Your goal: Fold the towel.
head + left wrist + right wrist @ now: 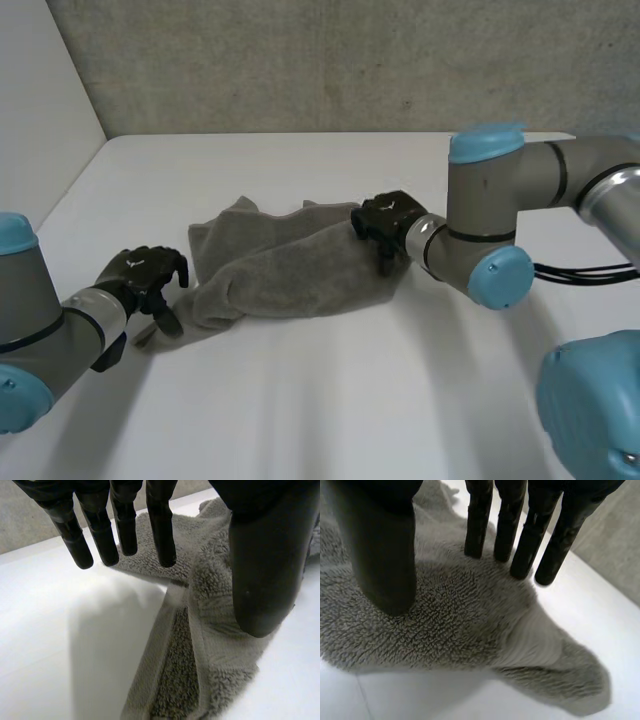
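Soft, even light here, nothing harsh. The white table [300, 160] comes up bright, while the grey wall [300, 60] behind it sits noticeably dimmer and mottled. The towel [280, 265] lays only a thin, soft-edged shadow along its near edge, so the light falls from above, well diffused, and the creases darken gently. Over in the right wrist view the table washes almost to pure white beside the towel, with a dim band under the towel's edge. In the left wrist view the left hand [265, 570] catches a faint sheen on its fingers and is otherwise matte black.
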Controlling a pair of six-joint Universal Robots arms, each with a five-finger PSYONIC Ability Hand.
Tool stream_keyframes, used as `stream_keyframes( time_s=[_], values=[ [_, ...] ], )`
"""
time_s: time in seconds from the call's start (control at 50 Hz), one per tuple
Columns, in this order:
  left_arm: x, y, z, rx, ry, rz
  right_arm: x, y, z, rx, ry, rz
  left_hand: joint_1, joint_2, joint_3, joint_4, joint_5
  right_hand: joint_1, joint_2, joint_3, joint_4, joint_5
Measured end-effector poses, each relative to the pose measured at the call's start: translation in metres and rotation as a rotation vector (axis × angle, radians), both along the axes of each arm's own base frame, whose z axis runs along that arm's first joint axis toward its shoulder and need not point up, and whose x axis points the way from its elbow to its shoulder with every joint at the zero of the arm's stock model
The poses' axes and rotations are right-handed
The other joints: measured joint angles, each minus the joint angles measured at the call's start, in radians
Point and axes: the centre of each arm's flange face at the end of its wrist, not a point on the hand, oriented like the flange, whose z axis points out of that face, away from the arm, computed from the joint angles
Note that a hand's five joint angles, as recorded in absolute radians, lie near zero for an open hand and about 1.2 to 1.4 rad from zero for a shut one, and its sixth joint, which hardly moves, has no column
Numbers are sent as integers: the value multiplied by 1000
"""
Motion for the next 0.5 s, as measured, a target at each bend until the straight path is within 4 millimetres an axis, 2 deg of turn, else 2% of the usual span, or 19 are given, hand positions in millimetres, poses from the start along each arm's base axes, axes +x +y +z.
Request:
stream_keyframes(
  time_s=[0.08,0.12,0.18,0.28,0.34,0.4,0.5],
  values=[
    [-1,1,-1,7,0,-3,1,0,-11,36,6,-8,229,235,224,224,225,572,585,586,588,585],
    [-1,1,0,7,0,-5,0,0,-10,46,7,-11,366,372,361,369,363,694,713,715,716,716],
    [-1,2,1,3,2,-8,-2,3,0,58,1,-15,487,504,494,505,492,716,728,744,754,744],
    [-2,3,5,0,6,-14,-10,12,22,86,-15,-17,497,518,508,525,508,717,728,744,756,744],
    [-4,5,6,2,8,-20,-20,27,36,119,-10,1,497,518,508,525,508,719,728,744,756,744],
    [-5,7,6,6,8,-25,-32,42,42,151,10,27,497,518,508,523,508,719,728,744,756,744],
    [-6,11,5,16,7,-30,-52,71,41,194,82,89,494,494,489,494,492,719,728,744,756,744]
  ],
)
